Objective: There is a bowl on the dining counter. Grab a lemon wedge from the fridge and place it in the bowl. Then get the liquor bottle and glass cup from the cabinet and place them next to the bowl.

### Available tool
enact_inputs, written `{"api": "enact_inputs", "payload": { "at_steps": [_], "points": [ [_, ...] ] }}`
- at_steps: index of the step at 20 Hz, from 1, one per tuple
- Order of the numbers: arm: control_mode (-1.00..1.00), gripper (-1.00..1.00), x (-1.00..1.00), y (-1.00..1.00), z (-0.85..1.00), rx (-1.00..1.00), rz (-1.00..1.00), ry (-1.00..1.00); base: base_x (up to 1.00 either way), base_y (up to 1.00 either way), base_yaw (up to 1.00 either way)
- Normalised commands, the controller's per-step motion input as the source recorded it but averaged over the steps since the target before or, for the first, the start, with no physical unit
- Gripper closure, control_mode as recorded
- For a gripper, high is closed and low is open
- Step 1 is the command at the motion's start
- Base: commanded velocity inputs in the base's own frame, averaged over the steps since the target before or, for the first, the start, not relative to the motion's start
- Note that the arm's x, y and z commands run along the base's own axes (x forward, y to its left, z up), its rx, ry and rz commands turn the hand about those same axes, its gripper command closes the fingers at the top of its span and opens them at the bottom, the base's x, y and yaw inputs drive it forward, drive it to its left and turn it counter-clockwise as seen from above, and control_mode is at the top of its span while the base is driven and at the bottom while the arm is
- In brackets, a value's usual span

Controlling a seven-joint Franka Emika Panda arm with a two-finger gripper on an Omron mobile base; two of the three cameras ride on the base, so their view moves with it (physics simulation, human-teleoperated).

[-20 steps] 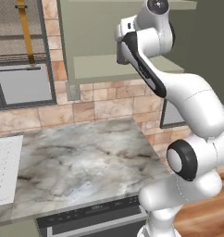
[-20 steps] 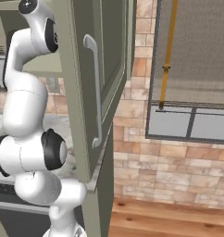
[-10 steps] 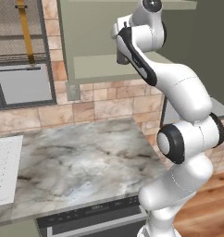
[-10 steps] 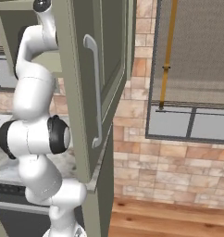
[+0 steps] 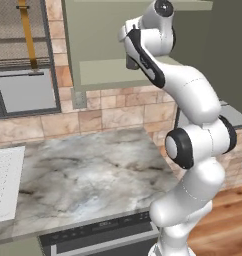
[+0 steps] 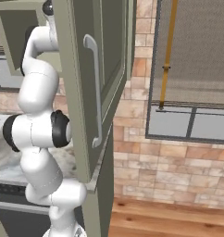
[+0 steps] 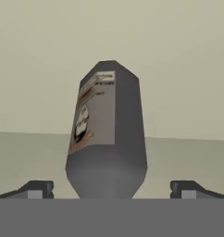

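A dark grey liquor bottle with a pale label on its left side stands upright on the cabinet shelf, close in front of my hand. My gripper is open, and its left fingertip and right fingertip stand wide apart on either side of the bottle's top without touching it. In the left base view my arm reaches high up, with the hand at the olive wall cabinet.
The cabinet's open door, with a long grey handle, juts out beside the arm. Below lie a marble counter and a white ribbed panel at its left. Behind are a brick wall and a window.
The arm's elbow and lower links have swung and straightened toward upright. The hand has stayed high at the cabinet, and the jaws have stayed open.
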Motion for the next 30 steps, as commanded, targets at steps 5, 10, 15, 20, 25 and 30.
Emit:
{"api": "enact_inputs", "payload": {
  "at_steps": [5,10,15,20,25,30],
  "points": [
    [-1.0,-1.0,0.42,0.01,0.0,-0.01,0.04,-0.01,0.0,0.0,0.0],
    [-1.0,-1.0,0.36,0.0,0.0,0.0,0.03,0.0,0.0,0.0,0.0],
    [-1.0,-1.0,0.37,0.0,0.0,0.0,0.02,0.0,0.0,0.0,0.0],
    [-1.0,1.0,0.21,0.0,0.0,-0.01,0.0,0.0,0.0,0.0,0.0],
    [-1.0,1.0,0.0,0.0,0.0,0.0,0.0,0.01,0.0,0.0,0.0],
    [-1.0,1.0,-0.51,-0.01,-0.03,-0.01,0.0,-0.02,0.0,0.0,0.0]
  ]
}}
